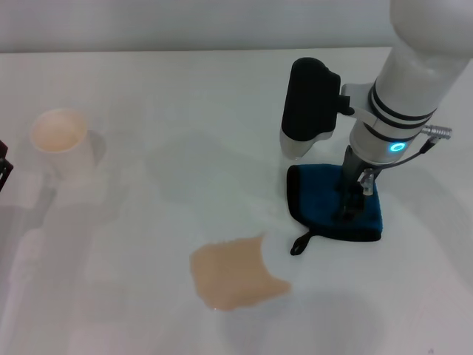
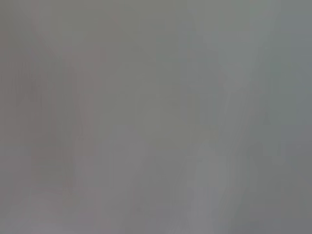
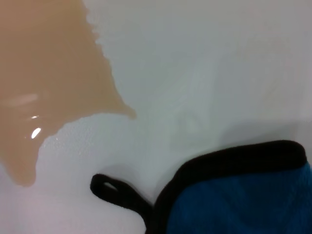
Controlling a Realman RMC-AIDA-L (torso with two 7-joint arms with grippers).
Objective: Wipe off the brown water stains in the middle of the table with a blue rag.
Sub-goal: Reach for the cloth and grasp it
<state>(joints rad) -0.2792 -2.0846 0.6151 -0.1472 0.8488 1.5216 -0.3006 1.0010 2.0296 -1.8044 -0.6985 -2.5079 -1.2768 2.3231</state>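
In the head view the right gripper [image 1: 353, 194] stands straight down on the blue rag [image 1: 325, 203], its fingers pressed into the cloth; whether they have pinched a fold or merely rest on it I cannot tell. The rag lies flat on the table [image 1: 185, 111], just beside the brown water stains [image 1: 233, 274], on the puddle's far right side, with its black loop [image 1: 300, 242] pointing toward the puddle. A paper cup [image 1: 60, 137] stands well apart from the rag, far off to its left. Only a dark tip of the left gripper is visible here, at the left edge.

The left wrist view is a blank grey field (nothing to read from it).

In the right wrist view the rag's black-edged corner [image 3: 234, 195] and loop [image 3: 114, 192] lie near the puddle's [image 3: 48, 83] edge but not touching it, with bare table between.

The risks, as I judge them: a shallow grip could let the thick cloth slip out or bunch while dragged; pushing without pressing flat could smear liquid outward rather than soak it.
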